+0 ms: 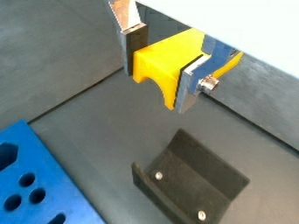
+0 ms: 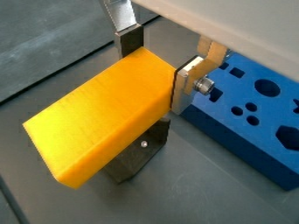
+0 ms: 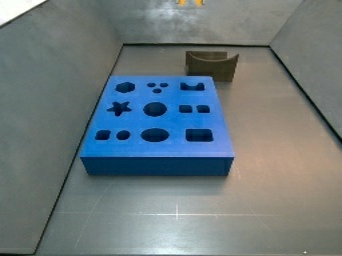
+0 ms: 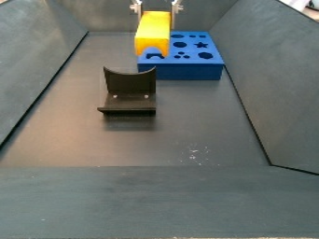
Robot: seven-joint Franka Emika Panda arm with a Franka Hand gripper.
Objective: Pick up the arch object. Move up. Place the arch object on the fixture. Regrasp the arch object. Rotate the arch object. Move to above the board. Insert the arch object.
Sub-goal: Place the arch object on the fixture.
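the end effector [image 1: 167, 66] pinches the arch object [image 1: 163, 66] high in the air, clear of the grey floor, with the fixture [image 4: 127, 91] below, apparently ready to receive it; the board [image 3: 158, 125] lies just beside.

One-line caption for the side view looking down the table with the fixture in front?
Gripper holds the yellow arch object aloft above the empty fixture, blue board behind.
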